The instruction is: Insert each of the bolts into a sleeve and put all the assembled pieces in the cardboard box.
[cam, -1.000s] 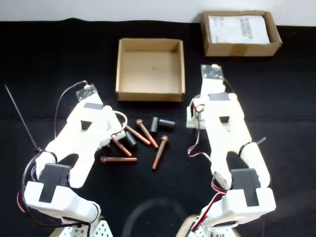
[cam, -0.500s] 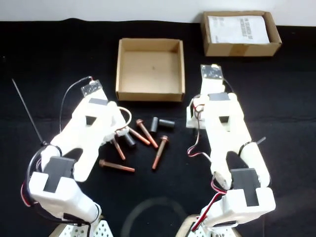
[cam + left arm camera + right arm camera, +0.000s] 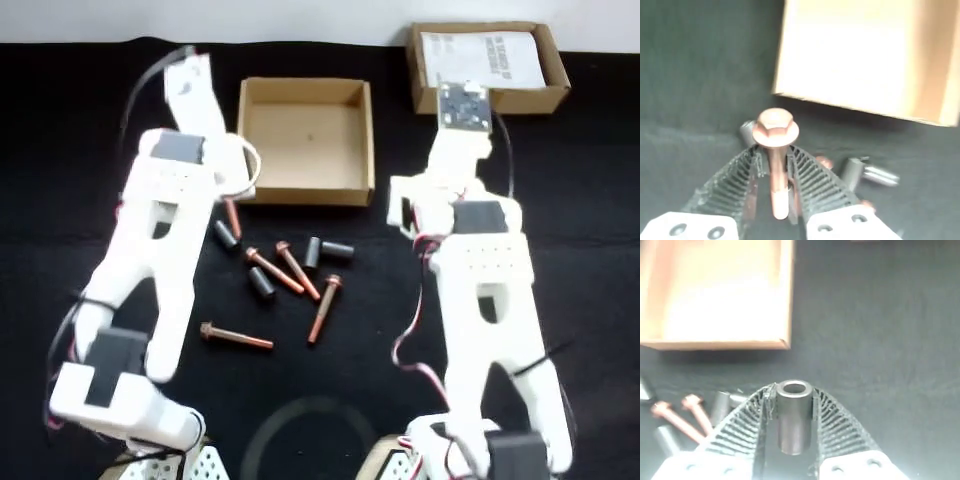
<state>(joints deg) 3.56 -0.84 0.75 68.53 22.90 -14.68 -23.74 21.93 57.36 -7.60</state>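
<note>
Change: both arms have lifted and stretched toward the cardboard box [image 3: 303, 191].
Left gripper [image 3: 774, 151]: clamped on a bolt [image 3: 775, 131], head outward.
Right gripper [image 3: 792, 390]: clamped on a sleeve [image 3: 793, 426], bore open.
Advice: square the shank to the bore before pushing; a tilt risks jamming.

The desk [image 3: 570, 220] was covered by a black cloth that ran out to both sides and down to the near edge, lying flat under soft, even light. Along the far edge a pale strip [image 3: 250, 20] showed beyond the cloth, though whether it was wall or bare surface could not be told. A faint ring mark [image 3: 275, 415] lay on the cloth near the front.
</note>
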